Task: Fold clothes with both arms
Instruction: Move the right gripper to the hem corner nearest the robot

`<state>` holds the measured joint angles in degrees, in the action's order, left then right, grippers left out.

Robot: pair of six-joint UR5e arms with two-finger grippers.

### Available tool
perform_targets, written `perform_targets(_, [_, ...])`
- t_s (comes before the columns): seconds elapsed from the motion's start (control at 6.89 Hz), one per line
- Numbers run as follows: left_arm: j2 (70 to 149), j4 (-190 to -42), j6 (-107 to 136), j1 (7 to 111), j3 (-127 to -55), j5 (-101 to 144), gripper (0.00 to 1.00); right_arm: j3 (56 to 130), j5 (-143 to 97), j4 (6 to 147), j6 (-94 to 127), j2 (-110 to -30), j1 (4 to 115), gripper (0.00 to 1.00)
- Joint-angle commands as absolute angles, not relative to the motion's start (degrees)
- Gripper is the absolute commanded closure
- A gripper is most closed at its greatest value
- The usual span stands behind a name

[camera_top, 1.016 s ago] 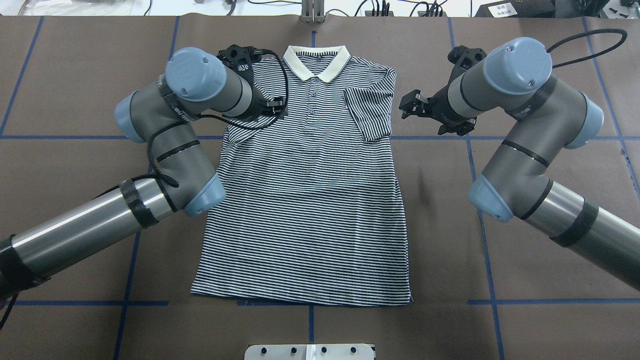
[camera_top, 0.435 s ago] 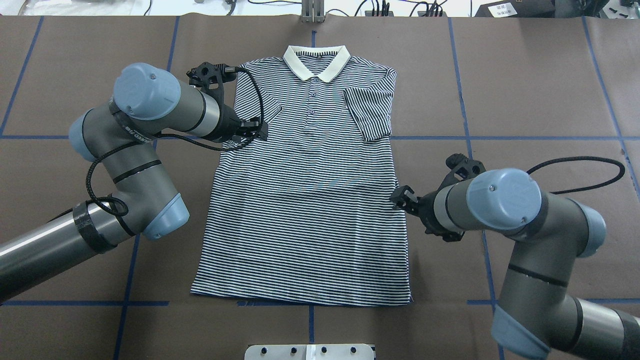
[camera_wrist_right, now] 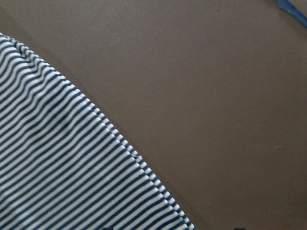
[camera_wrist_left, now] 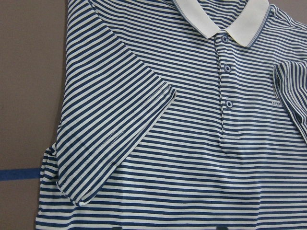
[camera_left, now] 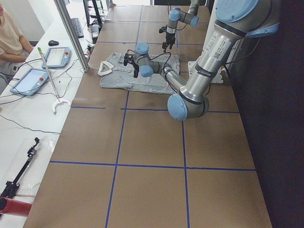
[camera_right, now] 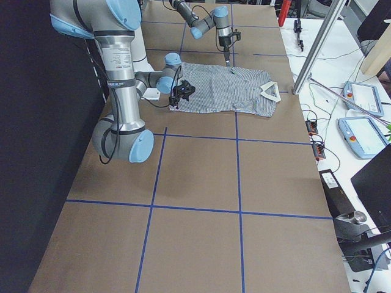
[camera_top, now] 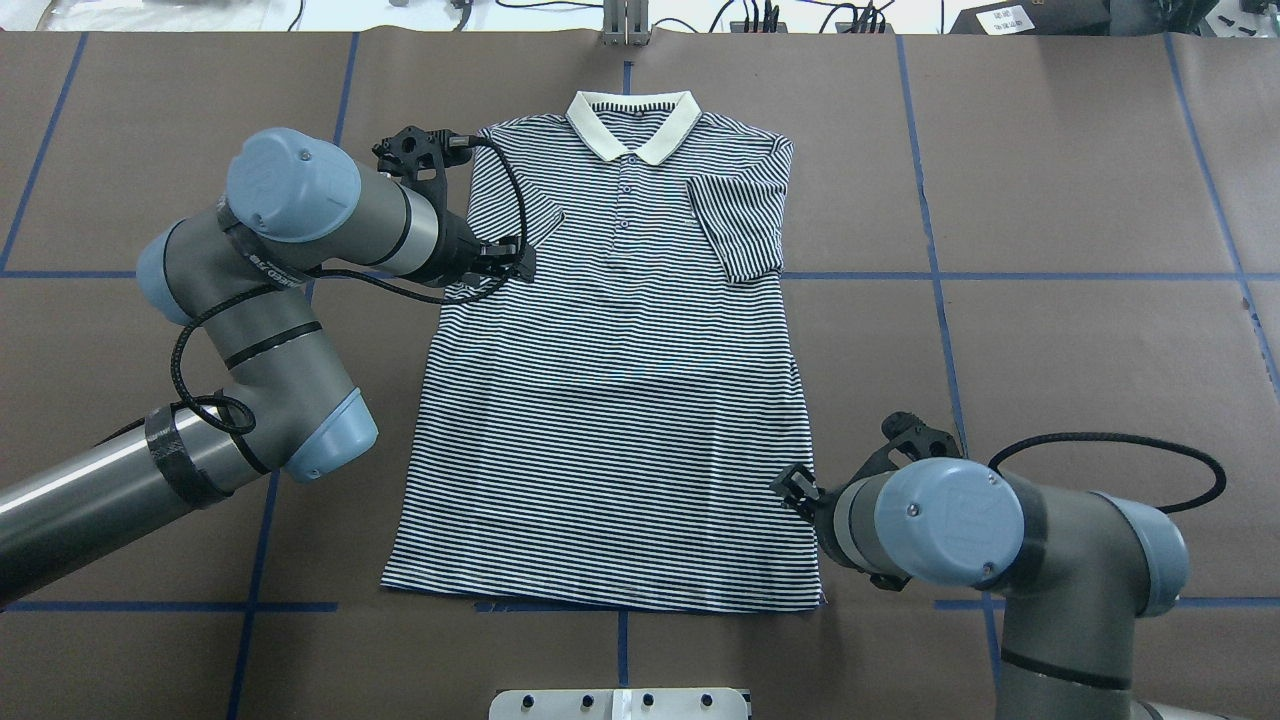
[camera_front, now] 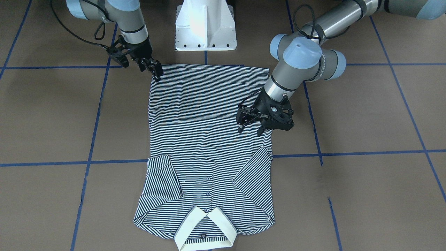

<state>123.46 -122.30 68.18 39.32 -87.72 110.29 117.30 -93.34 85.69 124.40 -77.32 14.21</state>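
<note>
The striped polo shirt (camera_top: 610,400) lies flat, face up, on the brown table, cream collar (camera_top: 632,125) at the far side. Both sleeves are folded in over the chest. My left gripper (camera_top: 508,262) hovers open and empty over the shirt's left side just below the folded left sleeve; it also shows in the front view (camera_front: 250,129). Its wrist view shows the sleeve, placket and collar (camera_wrist_left: 192,143). My right gripper (camera_top: 793,487) is low at the shirt's right edge near the hem corner, also in the front view (camera_front: 156,73), and looks open. Its wrist view shows the shirt's edge (camera_wrist_right: 57,167).
The white pedestal base (camera_front: 205,28) stands just behind the hem, on my side. Blue tape lines (camera_top: 1000,275) grid the brown table. A metal post (camera_top: 625,25) and cables sit at the far edge. A side bench with tablets (camera_left: 28,80) lies beyond.
The right arm has swept from beside the shirt's shoulder down along its right edge to near the hem. The left arm pulled back from the collar to the left sleeve, then stayed.
</note>
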Motion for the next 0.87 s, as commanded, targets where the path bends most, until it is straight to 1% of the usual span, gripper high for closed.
perform_targets(0.0, [122.35,-122.34,68.20,38.85,-87.62,110.13,0.27,117.42,-89.57,90.08,129.96,-75.95,9.07,0.13])
perform_targets(0.44, [121.82,-122.34,68.55,38.85,-88.15,110.13,0.26,116.72,-87.63,92.01,131.04,-74.36,6.24,0.13])
perform_targets(0.73, [121.82,-122.34,68.55,38.85,-88.33,110.13,0.26,116.46,-87.63,92.20,131.04,-74.62,6.33,0.29])
